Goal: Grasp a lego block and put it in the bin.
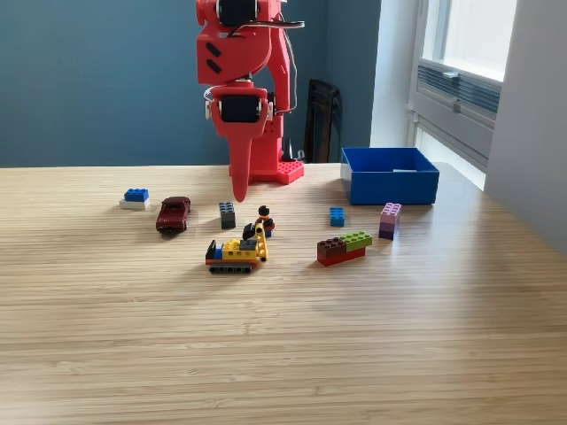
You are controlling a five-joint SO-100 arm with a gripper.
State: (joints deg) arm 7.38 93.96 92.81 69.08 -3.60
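Observation:
My red gripper (239, 193) hangs point-down over the table's far middle; its jaws are open with nothing between them. Just below and to its left stands a dark grey lego block (228, 214). Other lego blocks lie apart: a blue one on a white piece (135, 197) at the exterior view's left, a small blue one (337, 216), a purple and pink stack (390, 220), and a brown, red and green cluster (344, 248). The blue bin (390, 189) sits at the back right, and its visible inside holds no blocks.
A dark red toy car (174, 213) rests left of the grey block. A minifigure (264, 220) and a yellow toy bulldozer (236, 254) sit in front of the gripper. The arm's red base (266, 164) stands at the table's back edge. Bare wood fills the foreground.

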